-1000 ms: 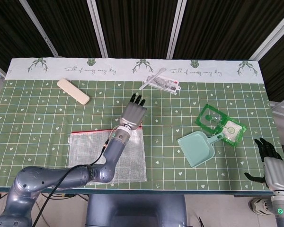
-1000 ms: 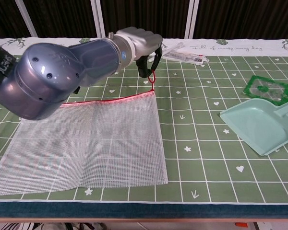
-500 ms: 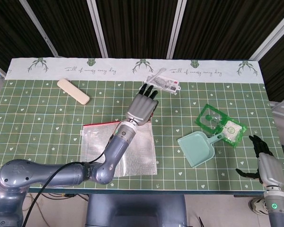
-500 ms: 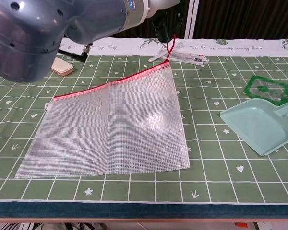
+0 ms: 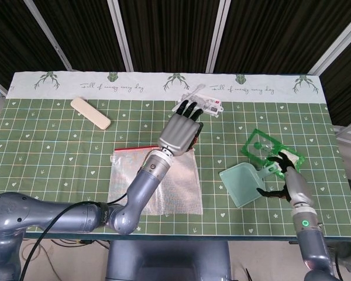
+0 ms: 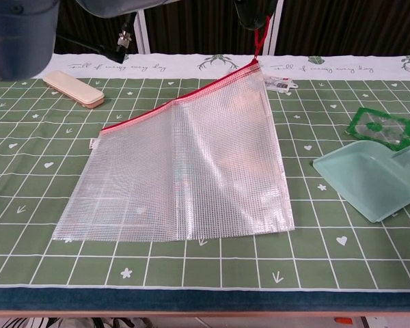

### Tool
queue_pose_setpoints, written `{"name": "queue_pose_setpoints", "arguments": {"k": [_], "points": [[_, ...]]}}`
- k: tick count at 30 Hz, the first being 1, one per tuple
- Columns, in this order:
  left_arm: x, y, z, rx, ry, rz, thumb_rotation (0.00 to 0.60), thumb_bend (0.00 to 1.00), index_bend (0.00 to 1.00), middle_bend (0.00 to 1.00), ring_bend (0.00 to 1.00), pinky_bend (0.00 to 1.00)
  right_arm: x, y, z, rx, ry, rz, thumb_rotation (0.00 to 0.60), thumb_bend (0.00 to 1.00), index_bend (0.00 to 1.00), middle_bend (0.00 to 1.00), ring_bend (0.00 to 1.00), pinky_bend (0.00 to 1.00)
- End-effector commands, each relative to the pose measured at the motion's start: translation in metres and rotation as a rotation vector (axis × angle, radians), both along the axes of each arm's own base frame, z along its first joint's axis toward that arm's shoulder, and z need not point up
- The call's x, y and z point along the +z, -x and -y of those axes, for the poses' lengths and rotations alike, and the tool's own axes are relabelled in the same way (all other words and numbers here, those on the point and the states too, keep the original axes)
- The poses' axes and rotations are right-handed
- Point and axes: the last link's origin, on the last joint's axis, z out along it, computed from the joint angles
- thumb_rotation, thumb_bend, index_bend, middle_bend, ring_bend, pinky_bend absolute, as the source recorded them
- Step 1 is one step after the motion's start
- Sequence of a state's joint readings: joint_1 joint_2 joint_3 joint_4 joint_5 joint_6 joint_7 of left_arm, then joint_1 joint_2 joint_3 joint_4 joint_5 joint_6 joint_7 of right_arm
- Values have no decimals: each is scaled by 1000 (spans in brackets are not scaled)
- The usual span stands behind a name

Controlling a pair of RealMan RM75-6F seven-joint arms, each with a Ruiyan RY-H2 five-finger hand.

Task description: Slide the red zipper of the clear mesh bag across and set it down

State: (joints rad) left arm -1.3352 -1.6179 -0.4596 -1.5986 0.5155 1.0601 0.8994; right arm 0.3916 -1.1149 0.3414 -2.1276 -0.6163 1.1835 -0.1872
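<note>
Left hand (image 5: 178,133), head view: I hold the red zipper pull, mesh bag (image 5: 158,181) hanging onto the worktop (image 5: 47,164). Chest view: red zipper (image 6: 178,101) tilted up; light, floppy, best taken by its pull.

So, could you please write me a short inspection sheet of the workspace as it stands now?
Surface: green grid-patterned tablecloth with a white printed border at the back.
Job's things: clear mesh bag, its zipper corner lifted by the red zipper pull.
Clutter: beige case, teal dustpan, green packet, packaged item.
Hands: left hand holds the pull above the bag; right hand open, near the dustpan handle.
Cables: black cable along the left arm.
Surroundings: dark slatted wall.
</note>
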Motion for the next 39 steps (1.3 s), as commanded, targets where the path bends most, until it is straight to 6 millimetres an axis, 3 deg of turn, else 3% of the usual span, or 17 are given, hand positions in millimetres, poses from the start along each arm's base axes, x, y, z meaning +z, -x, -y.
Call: {"name": "queue_pose_setpoints", "arguments": {"k": [1, 7, 14, 26, 39], "points": [[2, -2, 1, 1, 2, 7, 600, 463, 623, 162, 0, 0, -23, -50, 23, 20, -79, 102, 600, 239, 222, 15, 0, 223], [6, -4, 3, -2, 3, 11, 600, 463, 626, 163, 0, 0, -47, -83, 39, -17, -113, 186, 600, 271, 272, 24, 0, 223], [12, -6, 3, -1, -3, 20, 600, 464, 630, 163, 0, 0, -59, -113, 56, -47, -112, 270, 600, 309, 341, 40, 0, 223], [14, -7, 4, -3, -5, 21, 600, 463, 629, 163, 0, 0, -77, -156, 60, -32, -158, 351, 600, 315, 383, 58, 0, 223], [19, -5, 1, 4, -13, 23, 600, 464, 628, 162, 0, 0, -88, -177, 68, -28, -138, 385, 600, 315, 458, 84, 0, 223]]}}
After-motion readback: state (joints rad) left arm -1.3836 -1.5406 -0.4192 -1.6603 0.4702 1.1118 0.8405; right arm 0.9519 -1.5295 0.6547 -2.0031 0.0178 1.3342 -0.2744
